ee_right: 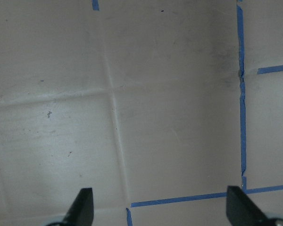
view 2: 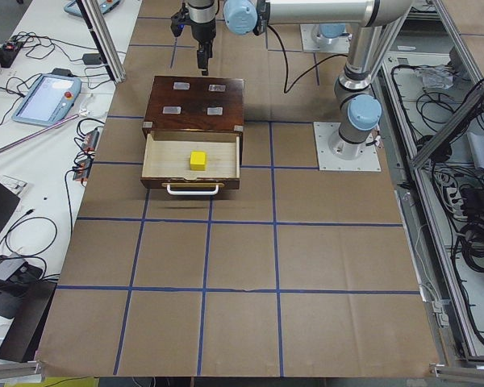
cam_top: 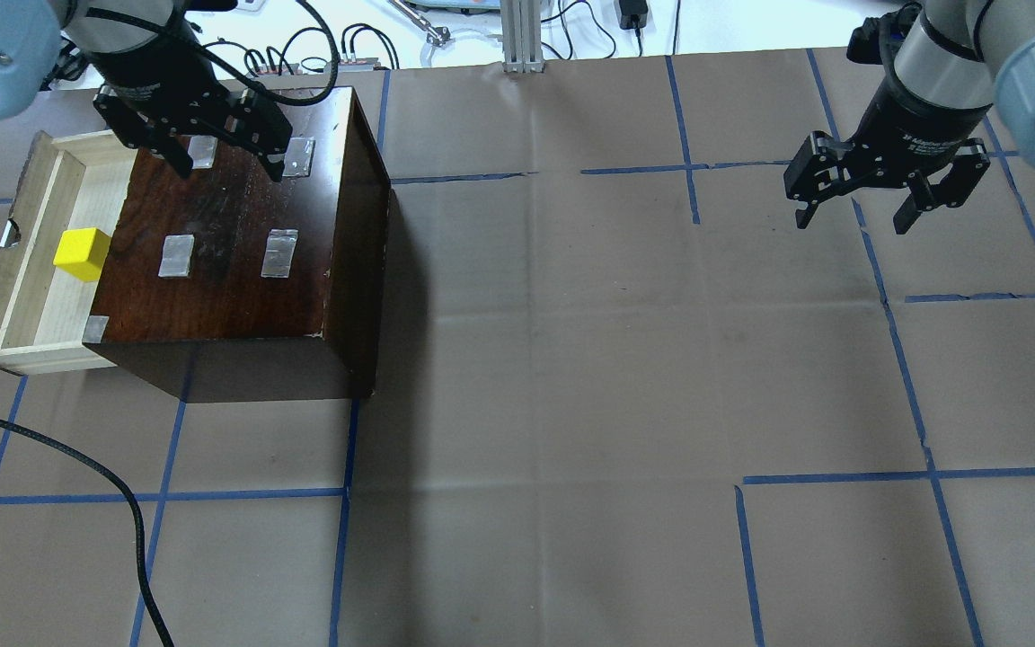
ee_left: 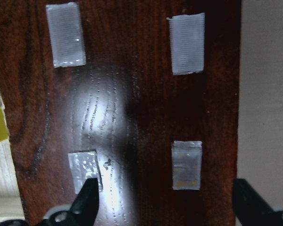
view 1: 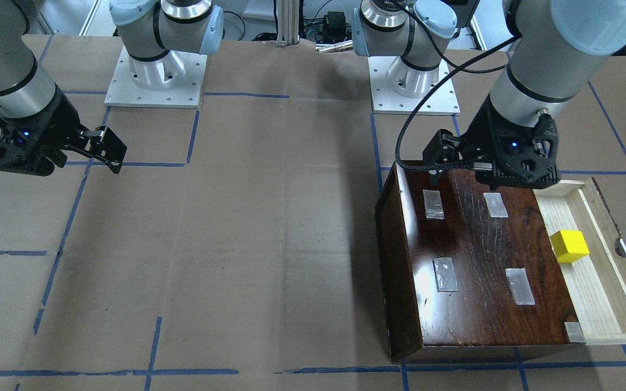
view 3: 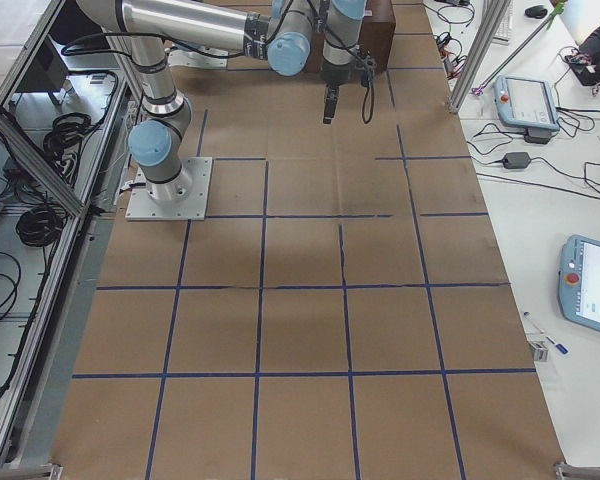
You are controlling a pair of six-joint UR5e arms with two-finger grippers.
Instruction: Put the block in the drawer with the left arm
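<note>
Brown-papered table (cam_top: 571, 377) is topped by the cabinet (cam_top: 230, 296), in whose open drawer (cam_top: 41, 305) the block (cam_top: 82, 254) is laid, and the cabinet could be struck were the left gripper (cam_top: 228, 166), spread empty above it, lowered.

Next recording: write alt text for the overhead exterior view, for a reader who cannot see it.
A yellow block lies in the open pale-wood drawer of a dark cabinet at the view's left. The left gripper, open and empty, hangs over the cabinet's tape-patched top; the right gripper, also open and empty, hangs over brown paper at the right.
</note>
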